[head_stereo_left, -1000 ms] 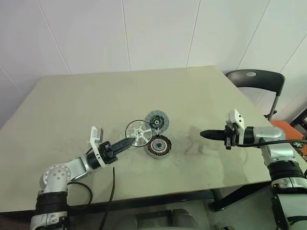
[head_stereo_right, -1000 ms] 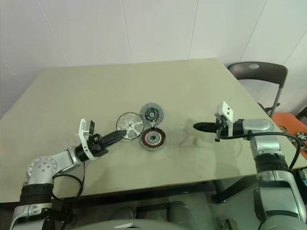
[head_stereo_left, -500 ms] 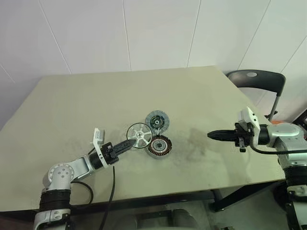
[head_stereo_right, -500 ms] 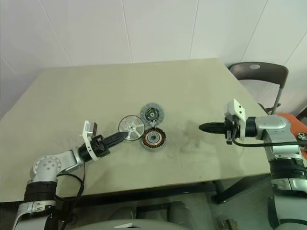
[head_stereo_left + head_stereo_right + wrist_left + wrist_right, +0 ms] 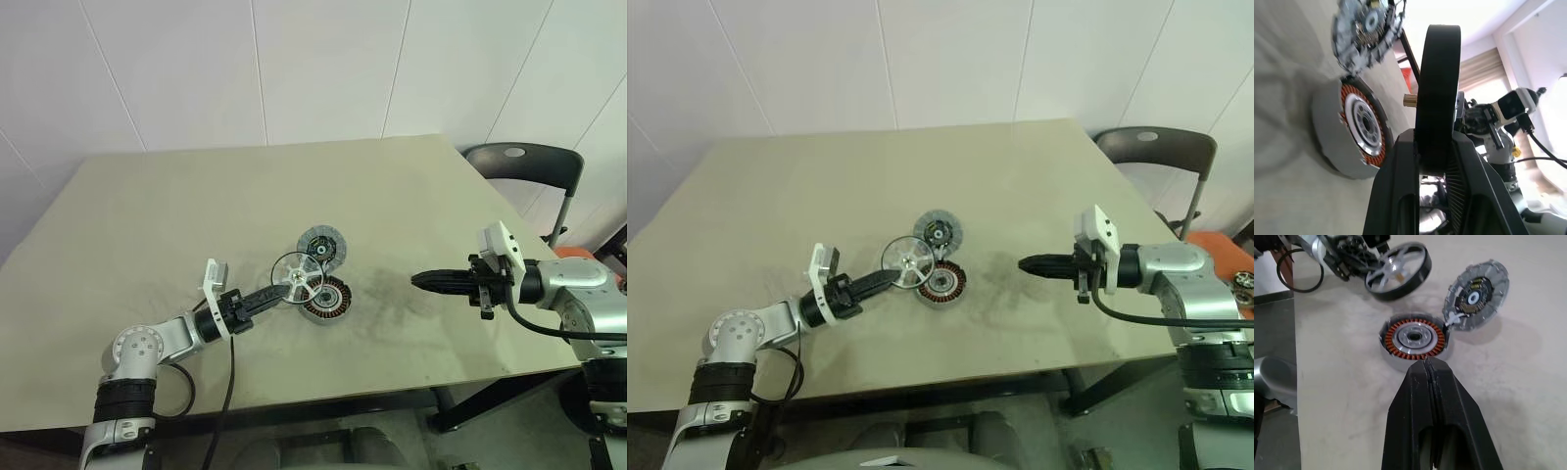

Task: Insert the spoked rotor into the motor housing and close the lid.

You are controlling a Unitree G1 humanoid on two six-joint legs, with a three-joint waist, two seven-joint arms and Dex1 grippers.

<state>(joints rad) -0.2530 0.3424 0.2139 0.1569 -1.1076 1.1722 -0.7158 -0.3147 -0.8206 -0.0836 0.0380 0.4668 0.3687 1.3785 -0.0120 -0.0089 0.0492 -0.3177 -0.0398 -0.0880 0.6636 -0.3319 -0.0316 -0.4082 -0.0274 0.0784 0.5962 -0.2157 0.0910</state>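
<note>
Chair [image 5: 524, 166], dark with a rounded backrest, stood past the far right corner of the table [image 5: 147, 215]; an orange object showed beside it. White panelled wall behind. Table surface was bare apart from the three motor parts near its middle, and nothing lay between them and either hand.

Housing [image 5: 324, 298] sat flat on the table, a short grey cylinder with a copper-brown winding ring around a silvery centre and a dark bore. Lid [image 5: 321, 245] lay just behind it, touching or nearly touching its rim: a grey-blue disc with fine radial lines and a small green-and-black centre.

Rotor [image 5: 297, 275] was held off the table, tilted, its edge overlapping the housing's far-left rim in the head views. It was silver-white with radial spokes, a central hub with a short brass-coloured stub, and a thin dark rim.

Left hand [image 5: 277, 293] was clamped on the rotor's rim, one finger on each face. Right hand [image 5: 419, 279] hovered well to the right of the housing, fingers pressed together, holding nothing, pointing toward the parts.
</note>
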